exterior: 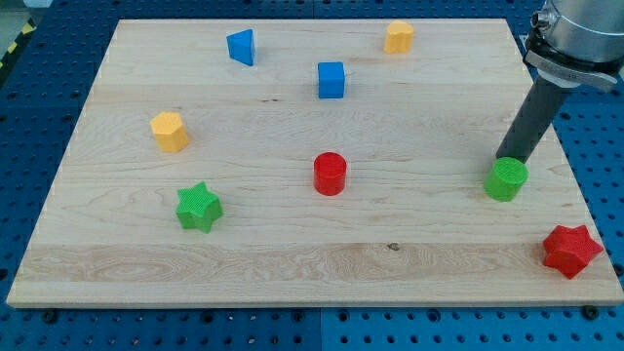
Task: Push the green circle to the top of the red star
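Dark rod slanting down from the view's upper right. My tip (506, 159) low on the board, right side. Lower end partly hidden.

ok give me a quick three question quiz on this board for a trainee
1. True or false: my tip sits just above the green circle, toward the view's top.
2. Which block lies nearest the red star? A) red cylinder B) green circle C) green star
3. How many blue blocks are on the board?

Key: 1 true; 2 B; 3 two
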